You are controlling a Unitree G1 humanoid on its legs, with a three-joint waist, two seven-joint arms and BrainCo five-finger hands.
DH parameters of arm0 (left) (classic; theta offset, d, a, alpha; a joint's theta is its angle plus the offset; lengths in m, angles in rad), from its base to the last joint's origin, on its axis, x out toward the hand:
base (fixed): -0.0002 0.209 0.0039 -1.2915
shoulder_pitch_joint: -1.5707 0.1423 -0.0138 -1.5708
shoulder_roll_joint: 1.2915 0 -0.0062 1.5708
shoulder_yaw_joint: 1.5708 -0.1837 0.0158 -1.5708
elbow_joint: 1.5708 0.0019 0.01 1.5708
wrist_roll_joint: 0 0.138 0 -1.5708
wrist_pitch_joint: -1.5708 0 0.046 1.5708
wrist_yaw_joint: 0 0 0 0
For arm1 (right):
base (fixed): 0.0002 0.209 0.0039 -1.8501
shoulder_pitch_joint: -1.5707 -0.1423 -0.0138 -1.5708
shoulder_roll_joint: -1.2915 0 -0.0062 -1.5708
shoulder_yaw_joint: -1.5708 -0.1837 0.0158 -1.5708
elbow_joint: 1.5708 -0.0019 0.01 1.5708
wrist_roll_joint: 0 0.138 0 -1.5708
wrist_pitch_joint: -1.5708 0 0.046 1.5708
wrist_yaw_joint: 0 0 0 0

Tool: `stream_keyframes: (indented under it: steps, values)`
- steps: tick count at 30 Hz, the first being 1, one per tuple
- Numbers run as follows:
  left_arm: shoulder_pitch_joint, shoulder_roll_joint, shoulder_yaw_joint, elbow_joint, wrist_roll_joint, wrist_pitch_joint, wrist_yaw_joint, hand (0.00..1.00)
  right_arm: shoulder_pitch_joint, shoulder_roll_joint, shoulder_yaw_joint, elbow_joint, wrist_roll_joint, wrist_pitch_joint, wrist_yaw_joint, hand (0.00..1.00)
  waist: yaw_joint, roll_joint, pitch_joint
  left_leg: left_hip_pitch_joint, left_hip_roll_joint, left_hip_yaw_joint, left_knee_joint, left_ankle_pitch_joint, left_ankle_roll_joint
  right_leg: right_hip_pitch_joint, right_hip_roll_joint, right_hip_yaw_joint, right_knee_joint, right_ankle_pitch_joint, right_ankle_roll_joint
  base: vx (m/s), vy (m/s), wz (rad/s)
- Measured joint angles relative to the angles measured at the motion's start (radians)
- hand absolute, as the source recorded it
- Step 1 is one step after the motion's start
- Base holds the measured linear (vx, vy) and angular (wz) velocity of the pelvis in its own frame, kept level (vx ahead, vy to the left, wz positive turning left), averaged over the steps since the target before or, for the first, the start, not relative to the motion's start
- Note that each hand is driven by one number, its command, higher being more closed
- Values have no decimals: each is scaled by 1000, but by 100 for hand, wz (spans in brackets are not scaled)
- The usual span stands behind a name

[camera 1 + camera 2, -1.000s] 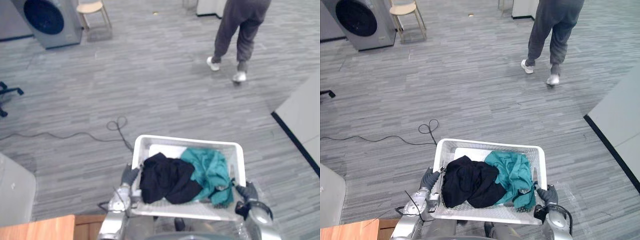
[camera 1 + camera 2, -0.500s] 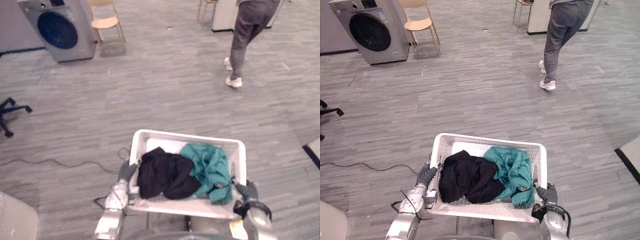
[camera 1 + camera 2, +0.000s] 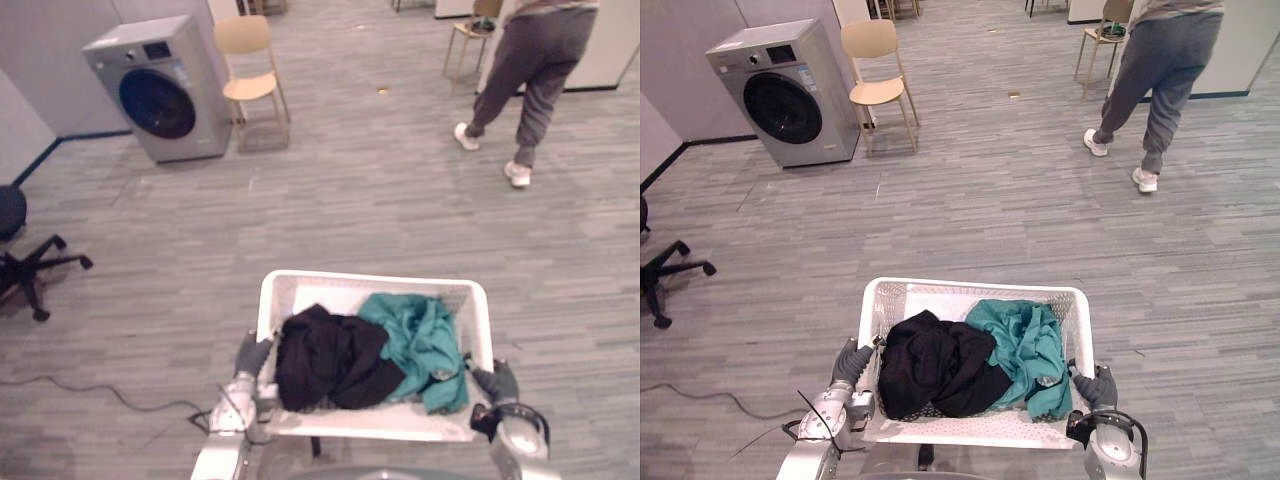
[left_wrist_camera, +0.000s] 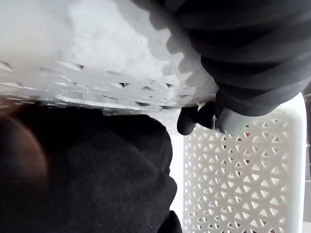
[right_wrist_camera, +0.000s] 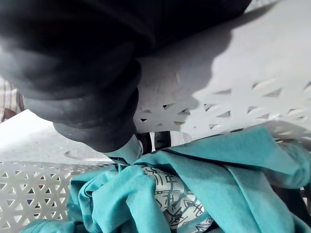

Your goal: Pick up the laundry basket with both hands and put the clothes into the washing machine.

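A white lattice laundry basket (image 3: 370,279) is held off the floor in front of me, with a black garment (image 3: 330,358) in its left half and a teal garment (image 3: 420,340) in its right half. My left hand (image 3: 250,355) grips the basket's left rim, its dark fingertips (image 4: 192,119) curled over the edge above the black garment (image 4: 87,170). On the right rim my right hand (image 3: 497,382) is curled, next to the teal garment (image 5: 194,179). The grey washing machine (image 3: 165,90), door closed, stands far off at the upper left.
A wooden chair (image 3: 250,70) stands just right of the machine. A person (image 3: 530,70) walks at the far right, with another chair (image 3: 470,35) behind. A black office chair (image 3: 25,265) sits at the left edge. A thin cable (image 3: 90,395) lies on the floor at lower left.
The whole picture has shifted, so the camera moved: the washing machine and chair now sit lower and fuller in view. The person has stepped on. Both hands still hold the basket.
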Motion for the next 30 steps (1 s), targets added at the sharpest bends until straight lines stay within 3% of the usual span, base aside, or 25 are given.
stream_keyframes:
  steps: [1,2,3,4,5,6,7,8,9,10,11,13,15,17,18,19,21,23,24,25,26,27,28,29,30]
  values:
    - [2,-6,-2,-4,0,-1,0,100,1,-6,-3,-6,0,-2,0,100,0,4,-4,7,-8,23,-138,14,-21,13,-9,1,1,-14,5,587,189,-23]
    - [2,-15,-12,-25,0,-1,0,100,-4,-7,-19,-10,0,-11,0,100,0,8,-11,-23,-30,30,-286,78,-46,27,-26,14,20,-68,41,643,247,-42]
    - [6,-14,-13,-27,0,-2,1,100,-6,0,-24,-9,-2,-11,0,100,7,-19,-27,-26,-71,26,-284,141,-20,36,-64,43,32,-106,88,866,330,-40]
    - [7,-14,-11,-22,0,5,2,100,-6,6,-22,-7,-16,-10,-1,100,-10,-45,-41,-17,-122,19,-274,154,70,34,-111,73,89,-116,107,802,279,-20]
    - [12,-16,-12,-26,1,8,2,100,-2,16,-30,-6,-18,-9,-4,100,-31,-57,-47,-1,-132,38,-240,128,102,23,-133,97,153,-101,136,833,261,-17]
    - [21,-1,-10,-29,1,9,2,100,-3,31,-29,-6,-27,-7,-7,100,-26,-77,-31,-21,-101,55,-74,90,157,8,-124,136,271,-38,213,751,256,-30]
    - [30,19,-17,-34,-1,9,5,100,13,50,-20,-4,-45,-6,-9,100,-19,-95,-33,-13,-136,82,-51,56,99,-25,-119,138,416,23,242,643,268,-40]
    - [39,21,-23,-37,-1,10,5,100,32,55,-21,-13,-53,-10,-10,100,-19,-111,-45,33,-173,82,-159,68,99,-68,-124,134,538,92,289,507,262,-7]
    - [51,30,-35,-42,-1,8,8,100,51,68,-25,-12,-67,-18,-11,100,-38,-127,-56,122,-217,90,-272,3,142,-181,-132,116,786,306,333,493,161,35]
    - [32,39,-30,-31,0,20,11,100,48,87,-26,-15,-86,-20,-14,100,-61,-172,-58,178,-263,79,-296,-26,154,-308,-147,122,987,292,280,535,110,33]
    - [21,37,-31,-18,-1,22,16,100,44,87,-27,-15,-91,-20,-16,100,-59,-162,-51,204,-261,79,-297,-42,153,-369,-134,126,1040,264,257,582,58,10]
    - [3,35,-44,-12,0,26,27,100,41,87,-47,-18,-100,-19,-17,100,-62,-93,-14,373,-245,47,-394,-63,151,-542,-82,92,1036,105,203,581,80,-10]
    - [-13,41,-52,-3,0,22,27,100,42,98,-65,-20,-100,-20,-18,100,-92,-48,-16,470,-217,8,-458,-63,151,-611,-48,29,829,55,180,603,59,51]
    - [-47,55,-51,21,-1,20,27,100,38,106,-68,-23,-97,-24,-18,100,-99,-57,-16,562,-212,-23,-505,-70,148,-640,-47,-29,535,77,161,700,-37,53]
    - [-51,61,-52,19,-1,19,27,100,37,108,-64,-23,-94,-27,-21,100,-90,-71,-31,607,-209,-29,-526,-98,141,-631,-24,-35,321,134,161,810,-143,47]
    - [-49,56,-54,25,-1,13,27,100,37,107,-57,-21,-93,-34,-25,100,-96,-79,-40,652,-205,-73,-523,-123,111,-619,-12,-29,295,248,112,811,-151,53]
    - [-49,30,-55,33,-1,19,29,100,31,81,-58,-21,-92,-32,-33,100,-102,-59,-46,645,-171,-152,-403,-122,87,-612,-15,-71,403,150,65,659,-139,54]
    - [-48,24,-52,34,-1,19,31,100,35,70,-43,-24,-84,-32,-36,100,-96,-34,-45,546,-137,-176,-122,-37,-41,-556,-2,-86,418,104,36,650,-137,29]
    - [-47,18,-47,34,-1,18,32,100,31,62,-34,-30,-74,-32,-38,100,-90,-12,-43,444,-102,-225,108,87,-136,-484,16,-85,373,88,21,645,-85,10]
    - [-44,18,-44,34,-2,18,32,100,34,51,-23,-32,-58,-32,-40,100,-84,4,-41,376,-73,-240,276,129,-172,-420,32,-86,326,84,15,747,-80,-2]
    - [-40,18,-38,35,-2,16,32,100,39,48,-12,-32,-50,-33,-43,100,-76,8,-38,301,-42,-233,444,127,-165,-337,41,-80,271,82,12,594,-48,-16]
    - [-36,18,-34,35,-2,13,32,100,38,48,-5,-33,-50,-33,-50,100,-70,6,-37,268,-32,-228,494,121,-154,-300,42,-70,244,82,12,545,-28,-39]
    - [-26,17,-31,34,-6,3,32,100,37,36,10,-35,-48,-33,-61,100,-52,0,-32,211,-11,-205,525,94,-112,-231,41,-37,187,82,12,495,21,-55]
    - [-21,15,-29,34,-11,-1,32,100,39,28,16,-48,-47,-32,-61,100,-35,9,-31,165,20,-167,473,58,-66,-169,37,-11,124,82,12,469,46,-61]
    - [-21,12,-27,34,-13,-2,34,100,41,27,16,-54,-47,-32,-61,100,-26,12,-32,148,37,-142,419,46,-47,-147,34,1,102,82,12,422,83,-55]
